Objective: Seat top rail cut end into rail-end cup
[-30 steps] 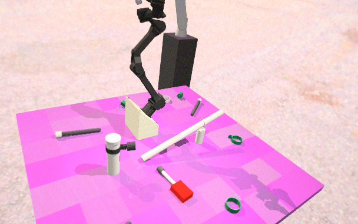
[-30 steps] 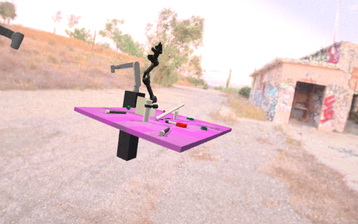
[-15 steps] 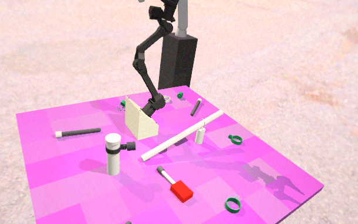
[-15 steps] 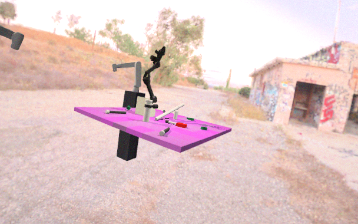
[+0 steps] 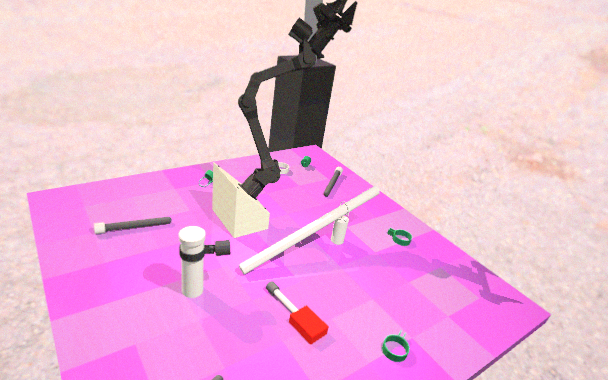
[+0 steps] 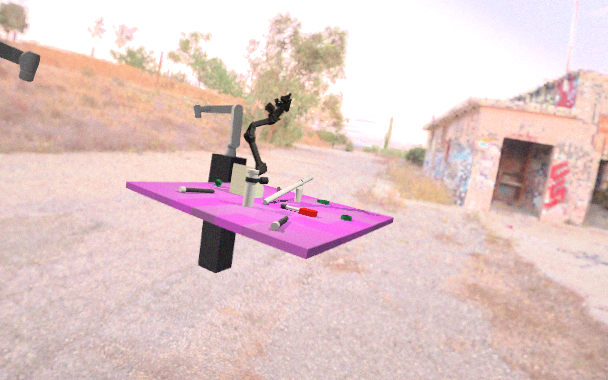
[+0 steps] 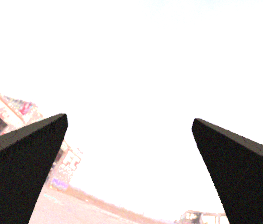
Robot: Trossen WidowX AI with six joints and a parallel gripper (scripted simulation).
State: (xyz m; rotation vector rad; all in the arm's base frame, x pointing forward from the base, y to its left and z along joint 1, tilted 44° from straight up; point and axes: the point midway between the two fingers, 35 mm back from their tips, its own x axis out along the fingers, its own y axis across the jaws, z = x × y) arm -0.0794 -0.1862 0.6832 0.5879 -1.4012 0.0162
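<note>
The white top rail (image 5: 309, 231) (image 6: 287, 189) lies slanted across the pink table, passing through the loop cap on the small white post (image 5: 339, 230) (image 6: 298, 194). Its low cut end (image 5: 245, 268) rests on the table, apart from the dark rail-end cup (image 5: 222, 247). The cup hangs on the dark brace band (image 5: 191, 256) just under the cap of the big white post (image 5: 192, 270) (image 6: 250, 192). My gripper (image 5: 339, 12) (image 6: 283, 101) (image 7: 131, 122) is open and empty, raised high above the back of the table, far from the rail. The wrist view shows mostly sky between the fingers.
A cream wedge block (image 5: 237, 207) stands by the arm's base. A red-handled tool (image 5: 299, 315), two dark rods (image 5: 134, 224) (image 5: 333, 181), and green bands (image 5: 400, 236) (image 5: 395, 347) lie on the table (image 5: 467, 310). A black pedestal (image 5: 301, 102) stands behind.
</note>
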